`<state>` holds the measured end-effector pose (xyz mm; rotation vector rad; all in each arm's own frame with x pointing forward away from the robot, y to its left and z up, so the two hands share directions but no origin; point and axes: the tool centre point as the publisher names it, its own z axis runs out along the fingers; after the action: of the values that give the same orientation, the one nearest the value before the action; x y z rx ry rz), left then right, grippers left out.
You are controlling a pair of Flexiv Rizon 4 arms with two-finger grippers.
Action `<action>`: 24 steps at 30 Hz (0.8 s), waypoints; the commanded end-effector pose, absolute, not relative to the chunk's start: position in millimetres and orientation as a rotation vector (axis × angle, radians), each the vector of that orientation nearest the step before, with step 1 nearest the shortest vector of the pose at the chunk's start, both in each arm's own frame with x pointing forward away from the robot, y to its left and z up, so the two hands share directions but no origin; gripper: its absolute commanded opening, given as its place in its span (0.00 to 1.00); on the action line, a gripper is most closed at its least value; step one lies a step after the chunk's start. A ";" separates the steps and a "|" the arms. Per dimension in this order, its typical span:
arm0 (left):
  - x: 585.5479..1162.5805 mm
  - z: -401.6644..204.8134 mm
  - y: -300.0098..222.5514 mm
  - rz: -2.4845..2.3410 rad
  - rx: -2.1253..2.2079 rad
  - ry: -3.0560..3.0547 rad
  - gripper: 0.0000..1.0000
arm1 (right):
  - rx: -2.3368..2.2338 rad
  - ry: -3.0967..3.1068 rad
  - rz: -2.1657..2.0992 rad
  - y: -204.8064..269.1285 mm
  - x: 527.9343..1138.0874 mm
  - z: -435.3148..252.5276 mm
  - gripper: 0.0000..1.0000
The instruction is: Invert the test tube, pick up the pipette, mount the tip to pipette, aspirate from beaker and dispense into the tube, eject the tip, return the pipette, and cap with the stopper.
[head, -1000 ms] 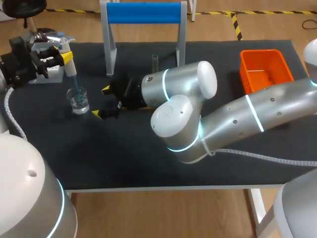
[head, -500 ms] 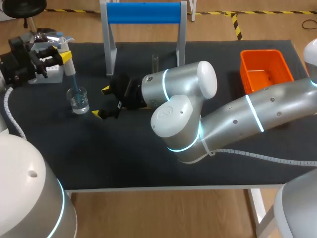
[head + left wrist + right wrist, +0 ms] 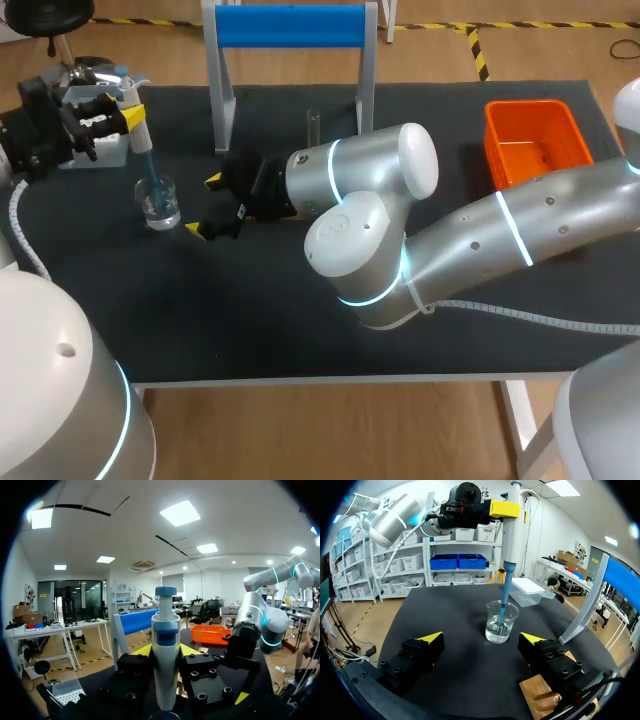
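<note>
My left gripper (image 3: 118, 110) is shut on the white pipette (image 3: 138, 125), holding it upright at the table's far left. The pipette's blue tip (image 3: 505, 592) dips into the liquid in the clear beaker (image 3: 159, 203). In the left wrist view the pipette (image 3: 165, 645) stands between that gripper's (image 3: 165, 652) yellow tips. My right gripper (image 3: 205, 205) is open just right of the beaker, low over the table; in its own view the beaker (image 3: 500, 622) stands a little ahead of the gripper (image 3: 481, 641). The glass test tube (image 3: 312, 125) stands upright behind the right arm.
A blue-topped frame (image 3: 290, 25) stands at the back middle. An orange bin (image 3: 535, 140) sits at the back right. A clear tip box (image 3: 95, 150) lies under the left gripper. A wooden block (image 3: 540, 700) shows beneath the right gripper.
</note>
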<state>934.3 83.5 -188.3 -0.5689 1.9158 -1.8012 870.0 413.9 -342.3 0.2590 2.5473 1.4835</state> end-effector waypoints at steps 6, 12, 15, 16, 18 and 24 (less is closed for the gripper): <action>928.5 -187.8 80.7 -1.787 -0.564 1.919 0.00 | 0.259 2.545 1.487 414.5 870.2 -343.7 1.00; 927.8 -188.2 80.4 -1.787 -0.571 1.922 0.00 | 0.259 2.545 1.487 414.5 870.2 -343.7 1.00; 927.7 -188.5 80.3 -1.787 -0.574 1.923 0.00 | 0.259 2.545 1.487 414.5 870.2 -343.7 1.00; 927.7 -188.6 80.3 -1.787 -0.575 1.923 0.00 | 0.259 2.545 1.487 414.5 870.2 -343.7 1.00; 927.6 -188.6 80.3 -1.786 -0.576 1.922 0.00 | 0.259 2.545 1.487 414.5 870.2 -343.7 1.00; 927.6 -188.6 80.3 -1.786 -0.576 1.922 0.00 | 0.259 2.545 1.487 414.5 870.2 -343.7 1.00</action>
<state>928.7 81.4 -189.1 -0.5723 1.9253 -1.7911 870.0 413.9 -342.3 0.2591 2.5473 1.4835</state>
